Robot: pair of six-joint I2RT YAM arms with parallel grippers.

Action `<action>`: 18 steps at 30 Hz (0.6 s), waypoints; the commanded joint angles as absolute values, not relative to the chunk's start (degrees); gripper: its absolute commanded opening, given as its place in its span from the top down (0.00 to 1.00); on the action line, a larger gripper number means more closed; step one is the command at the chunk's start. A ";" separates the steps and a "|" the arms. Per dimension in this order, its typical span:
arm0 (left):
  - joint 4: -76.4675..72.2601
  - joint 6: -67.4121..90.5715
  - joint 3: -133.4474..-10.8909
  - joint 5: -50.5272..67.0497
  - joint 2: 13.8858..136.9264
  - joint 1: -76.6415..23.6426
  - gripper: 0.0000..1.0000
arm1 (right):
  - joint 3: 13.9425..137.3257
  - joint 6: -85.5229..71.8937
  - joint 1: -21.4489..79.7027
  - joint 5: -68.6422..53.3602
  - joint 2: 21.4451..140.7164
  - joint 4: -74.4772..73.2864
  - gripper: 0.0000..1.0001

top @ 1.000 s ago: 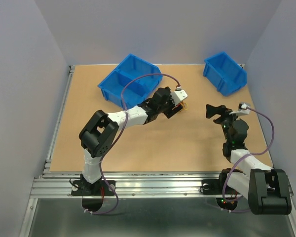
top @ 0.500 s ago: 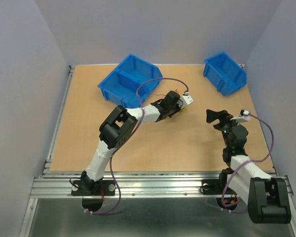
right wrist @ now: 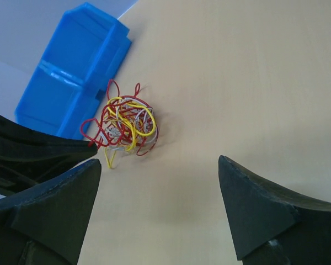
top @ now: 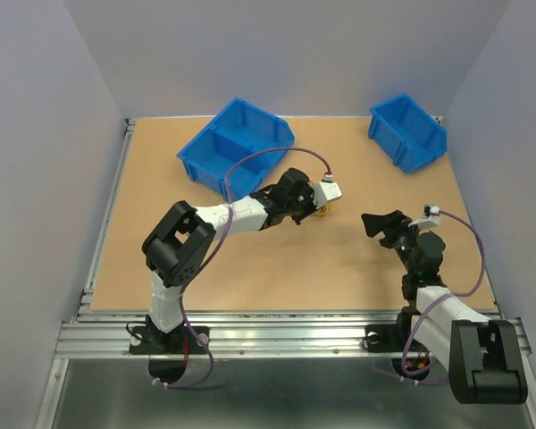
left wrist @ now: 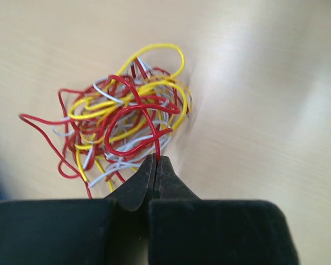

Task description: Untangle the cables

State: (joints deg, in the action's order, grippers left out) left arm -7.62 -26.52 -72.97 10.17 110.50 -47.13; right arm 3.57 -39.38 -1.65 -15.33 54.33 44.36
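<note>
The cables (left wrist: 121, 127) are a small tangled ball of red, yellow and white wires lying on the tan table. My left gripper (left wrist: 156, 159) is shut, and a red wire of the ball runs in between its tips. From above, the left gripper (top: 314, 208) sits at mid-table with a bit of the cables (top: 325, 211) showing by its tip. My right gripper (right wrist: 159, 161) stands open with nothing in it, a short way in front of the cables (right wrist: 127, 124). It hovers to the right of the bundle in the top view (top: 375, 223).
A divided blue bin (top: 235, 147) stands just behind the left gripper and also shows beside the bundle (right wrist: 71, 72). A smaller blue bin (top: 408, 131) sits at the back right. Purple cords loop along both arms.
The left gripper has gone from open to shut, pinching a red wire of the bundle. The right gripper has moved left toward the bundle.
</note>
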 commanded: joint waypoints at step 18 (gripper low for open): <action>-8.88 -30.76 -69.70 22.68 103.88 -47.20 1.00 | 6.60 -42.35 9.58 -18.11 79.70 67.40 0.29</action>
State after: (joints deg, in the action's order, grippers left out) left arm -7.81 -29.47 -70.08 21.04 105.49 -47.13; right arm 5.13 -39.99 8.71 -20.36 77.41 55.70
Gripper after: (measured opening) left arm 0.026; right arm 0.717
